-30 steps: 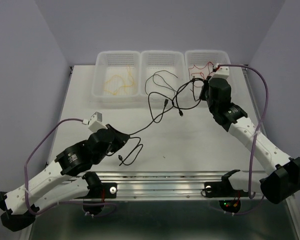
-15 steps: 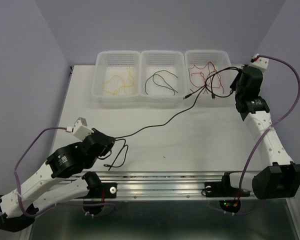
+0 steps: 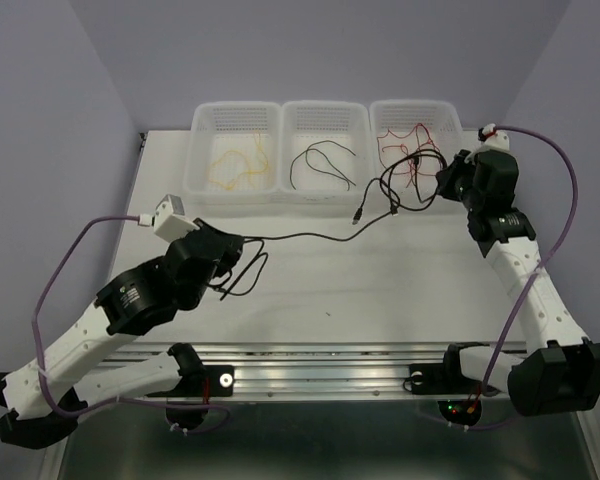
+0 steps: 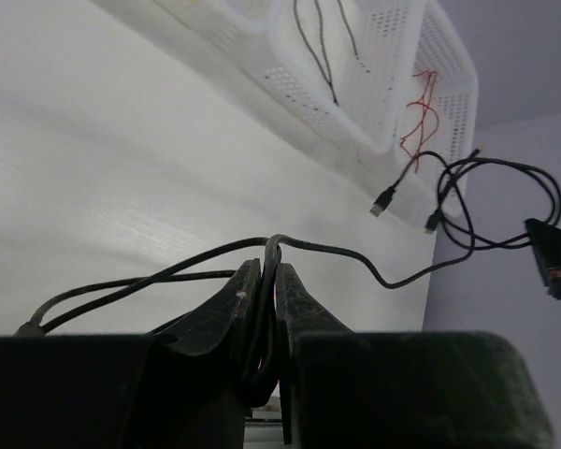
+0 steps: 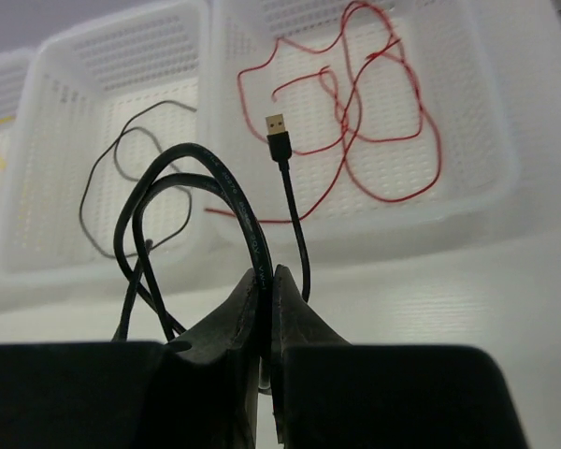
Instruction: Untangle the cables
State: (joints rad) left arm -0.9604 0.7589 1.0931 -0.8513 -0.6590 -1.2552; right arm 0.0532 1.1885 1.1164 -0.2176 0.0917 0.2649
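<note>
A white table seen from above, with three white baskets in a row along its far edge. A yellow cable lies in the left one, a thin black wire in the middle and a red cable in the right. The left gripper, left of the middle, and the right gripper, just in front of the right basket, each have their fingers closed on a thicker black cable. It sags across the table between them, with loops bunched at both ends. To do this well, the arms should probably draw apart slowly and hold the loops clear of the red cable. The top view hides both pinches, and each wrist view shows its own closed fingers gripping the cable. Only the right wrist view shows the gold-tipped USB plug upright, and the red cable lying inside its basket, behind the black loops.
</note>
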